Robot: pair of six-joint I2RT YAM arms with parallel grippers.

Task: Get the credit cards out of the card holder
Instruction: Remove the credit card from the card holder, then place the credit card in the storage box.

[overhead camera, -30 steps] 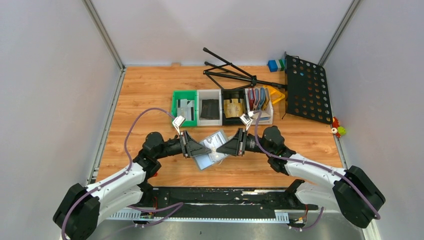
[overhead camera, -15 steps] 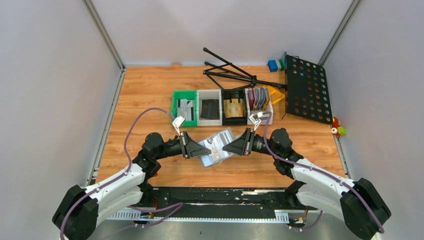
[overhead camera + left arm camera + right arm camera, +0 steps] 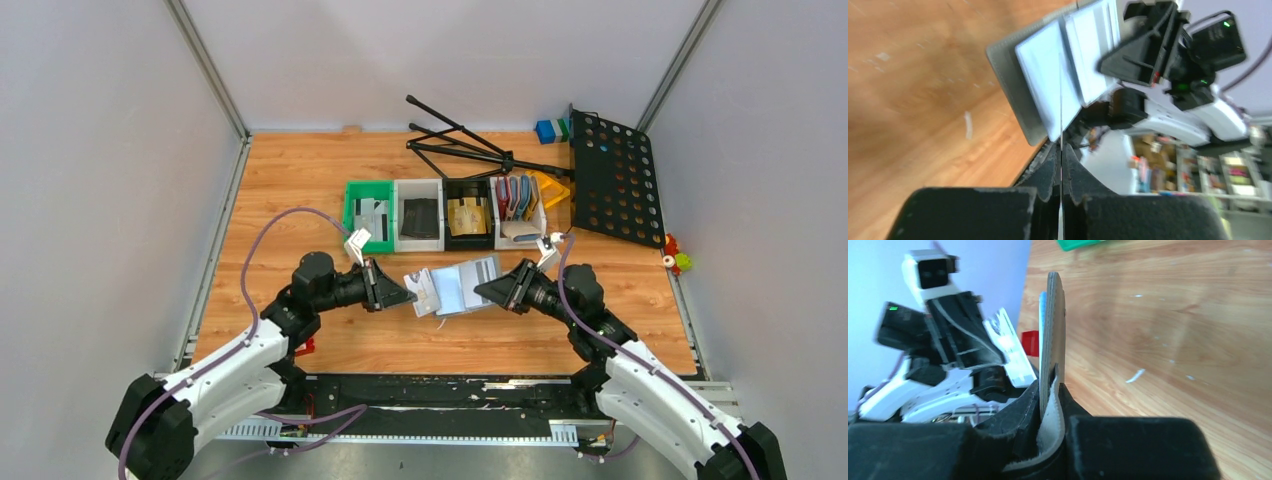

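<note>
there, the left gripper (image 3: 408,296) pinched one credit card (image 3: 424,292) while the right gripper (image 3: 482,291) clamped the card holder (image 3: 463,284) just beside it.

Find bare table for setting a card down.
Bare wood left of the green bin; also the near strip in front of the card holder, between the arms. Crowded: the bin row and music stand at far right.
</note>
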